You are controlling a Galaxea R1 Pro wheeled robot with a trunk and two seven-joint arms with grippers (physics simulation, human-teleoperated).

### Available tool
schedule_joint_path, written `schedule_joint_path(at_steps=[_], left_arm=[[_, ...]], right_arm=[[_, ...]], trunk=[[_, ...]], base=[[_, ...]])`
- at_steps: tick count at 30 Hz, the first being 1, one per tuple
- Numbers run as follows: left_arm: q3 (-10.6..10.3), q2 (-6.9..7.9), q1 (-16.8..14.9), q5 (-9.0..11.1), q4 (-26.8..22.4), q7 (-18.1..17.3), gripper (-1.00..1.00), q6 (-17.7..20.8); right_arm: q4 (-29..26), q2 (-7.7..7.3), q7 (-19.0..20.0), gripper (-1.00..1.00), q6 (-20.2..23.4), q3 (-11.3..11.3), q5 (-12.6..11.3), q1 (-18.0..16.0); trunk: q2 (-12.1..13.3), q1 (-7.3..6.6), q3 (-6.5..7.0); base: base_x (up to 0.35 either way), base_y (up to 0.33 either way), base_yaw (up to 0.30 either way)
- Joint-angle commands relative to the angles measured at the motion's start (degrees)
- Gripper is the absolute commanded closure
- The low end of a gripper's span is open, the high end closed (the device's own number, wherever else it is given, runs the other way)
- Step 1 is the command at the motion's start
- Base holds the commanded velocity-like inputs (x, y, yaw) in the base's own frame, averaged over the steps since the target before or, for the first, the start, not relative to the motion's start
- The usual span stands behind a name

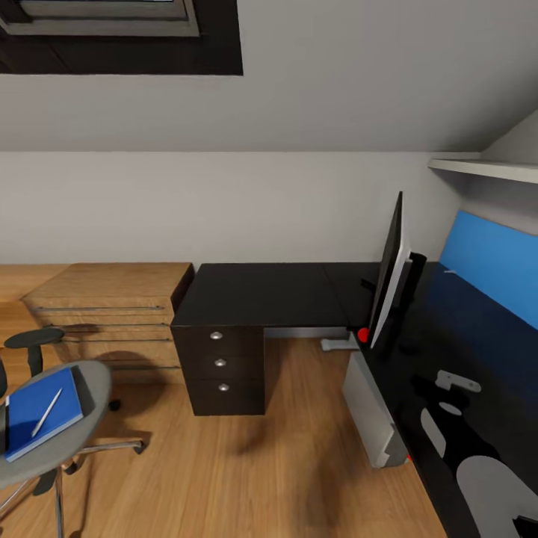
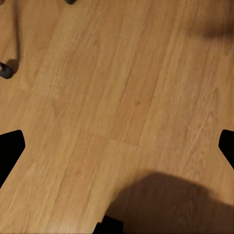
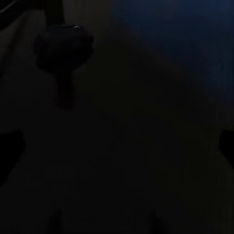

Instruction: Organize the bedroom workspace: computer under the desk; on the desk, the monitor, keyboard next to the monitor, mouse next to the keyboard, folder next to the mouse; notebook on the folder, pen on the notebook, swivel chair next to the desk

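The swivel chair (image 1: 45, 448) stands at the lower left on the floor, apart from the desk (image 1: 261, 295). On its grey seat lies the blue folder (image 1: 37, 411) with the pen (image 1: 46, 412) on top. A dark strip (image 1: 84, 394) shows along the folder's edge; I cannot tell if it is the notebook. The monitor (image 1: 390, 280) stands edge-on on the black desk top. Under the desk sits the grey computer (image 1: 368, 407). My left gripper (image 2: 117, 148) hangs open over bare floor. My right gripper (image 3: 117, 146) is open above the dark desk top. Keyboard and mouse are out of view.
A light oak chest of drawers (image 1: 112, 306) stands left of the desk's black drawer unit (image 1: 222, 370). The blue back panel (image 1: 493, 265) and a white shelf (image 1: 486, 168) line the right wall. Open wooden floor (image 1: 246, 471) lies between chair and desk. A dim rounded shape (image 3: 63, 48) shows on the desk top.
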Motion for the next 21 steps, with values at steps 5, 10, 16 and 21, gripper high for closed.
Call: schedule_joint_path(at_steps=[5,10,16,21], left_arm=[[-0.46,0.02,-0.04,0.35,0.02,0.43,-1.00,-0.19],[-0.42,0.28,-0.04,0.35,0.02,0.45,-1.00,-0.19],[-0.41,0.52,-0.02,0.35,0.02,0.41,-1.00,-0.19],[-0.41,0.57,-0.02,0.35,0.02,0.40,-1.00,-0.20]], right_arm=[[1.40,-0.14,-0.10,-1.00,-0.16,0.09,-0.41,-0.04],[3.42,-0.27,-0.11,-1.00,-0.11,0.08,-0.44,-0.04],[4.15,-0.40,-0.06,-1.00,-0.06,0.07,-0.41,-0.04],[4.31,-0.51,0.09,-1.00,1.44,0.07,-0.43,-0.06]], trunk=[[-0.03,0.01,-0.05],[-0.03,0.01,-0.05],[-0.03,0.01,-0.05],[-0.03,0.01,-0.05]], base=[[0.165,-0.051,0.000],[0.216,-0.071,0.000],[0.074,-0.026,0.000],[0.031,-0.004,0.000]])
